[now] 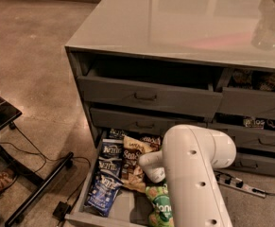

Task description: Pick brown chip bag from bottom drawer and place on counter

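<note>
The bottom drawer (104, 217) is pulled open at the foot of the grey cabinet. The brown chip bag (132, 161), with a cream top band and white script, lies in the middle of the drawer. It sits between dark blue bags (107, 167) on the left and a green bag (159, 206) on the right. My white arm reaches down over the drawer. My gripper (149, 168) is at the brown bag's right edge, low in the drawer. The counter (175, 22) is the glossy grey cabinet top above.
Upper drawers (146, 96) stand partly open above the bottom one. A black stand with cables (28, 188) is on the floor to the left. A power strip (236, 186) lies on the floor to the right. A clear object (269, 34) stands on the counter's right side.
</note>
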You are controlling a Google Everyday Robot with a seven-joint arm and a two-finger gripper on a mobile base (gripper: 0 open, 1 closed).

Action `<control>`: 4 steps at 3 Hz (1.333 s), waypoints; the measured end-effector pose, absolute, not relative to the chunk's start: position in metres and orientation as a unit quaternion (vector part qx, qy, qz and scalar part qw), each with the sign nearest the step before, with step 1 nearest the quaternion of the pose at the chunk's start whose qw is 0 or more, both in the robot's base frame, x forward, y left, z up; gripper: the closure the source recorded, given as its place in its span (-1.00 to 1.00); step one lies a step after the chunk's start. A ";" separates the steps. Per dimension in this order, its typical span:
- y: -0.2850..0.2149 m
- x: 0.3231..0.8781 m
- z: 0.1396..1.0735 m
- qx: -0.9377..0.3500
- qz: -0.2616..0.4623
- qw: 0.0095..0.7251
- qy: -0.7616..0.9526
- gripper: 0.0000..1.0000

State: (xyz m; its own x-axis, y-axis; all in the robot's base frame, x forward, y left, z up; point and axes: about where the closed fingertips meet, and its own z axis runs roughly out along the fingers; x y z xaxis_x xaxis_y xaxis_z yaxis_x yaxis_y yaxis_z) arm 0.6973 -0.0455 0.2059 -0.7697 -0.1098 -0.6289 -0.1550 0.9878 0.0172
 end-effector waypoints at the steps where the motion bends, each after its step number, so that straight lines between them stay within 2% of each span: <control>1: -0.046 0.696 0.208 -0.070 0.035 0.334 0.939 1.00; 4: -0.069 0.644 0.339 -0.080 0.048 0.438 0.894 1.00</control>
State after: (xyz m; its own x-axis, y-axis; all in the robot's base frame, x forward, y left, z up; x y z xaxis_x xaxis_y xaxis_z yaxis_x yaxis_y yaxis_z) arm 0.6443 -0.0692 0.3391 -0.6038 -0.1011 -0.7907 -0.1857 0.9825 0.0162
